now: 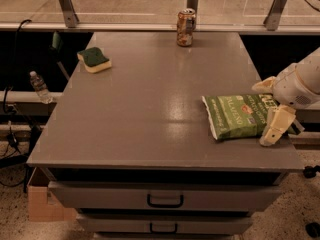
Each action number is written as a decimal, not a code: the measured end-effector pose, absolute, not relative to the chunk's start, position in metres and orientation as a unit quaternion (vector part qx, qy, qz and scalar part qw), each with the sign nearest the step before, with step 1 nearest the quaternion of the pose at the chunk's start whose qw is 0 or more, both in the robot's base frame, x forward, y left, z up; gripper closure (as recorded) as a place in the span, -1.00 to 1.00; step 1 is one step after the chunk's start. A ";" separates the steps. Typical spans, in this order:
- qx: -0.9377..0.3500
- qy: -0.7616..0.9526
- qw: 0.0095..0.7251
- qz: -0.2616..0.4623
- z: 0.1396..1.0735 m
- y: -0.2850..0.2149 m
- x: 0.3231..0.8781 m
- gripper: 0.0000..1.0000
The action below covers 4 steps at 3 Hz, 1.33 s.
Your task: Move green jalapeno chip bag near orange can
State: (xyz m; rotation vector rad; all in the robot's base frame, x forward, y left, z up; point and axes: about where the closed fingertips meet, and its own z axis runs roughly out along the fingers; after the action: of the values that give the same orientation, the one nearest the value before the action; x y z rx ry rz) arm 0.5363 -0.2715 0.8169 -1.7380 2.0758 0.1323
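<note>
Grey table (150, 134) over drawers (165, 199) | green jalapeno chip bag (235, 115) lay flat near the right front edge | gripper (270, 106) sat at the bag's right end, fingers spread wide on either side | orange can (185, 28) stood upright at the far edge, well apart | green-topped yellow sponge (94, 59) lay far left | clear plastic bottle (39, 86) stood off-table, left.
</note>
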 end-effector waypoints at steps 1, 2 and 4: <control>-0.627 0.748 0.213 0.051 0.817 -0.272 0.536 -0.24; -0.627 0.748 0.213 0.051 0.823 -0.272 0.536 0.23; -0.628 0.746 0.217 0.050 0.835 -0.270 0.537 1.00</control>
State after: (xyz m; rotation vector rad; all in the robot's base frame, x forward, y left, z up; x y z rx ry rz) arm 0.5373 -0.2699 0.8346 -1.7388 2.0657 0.1397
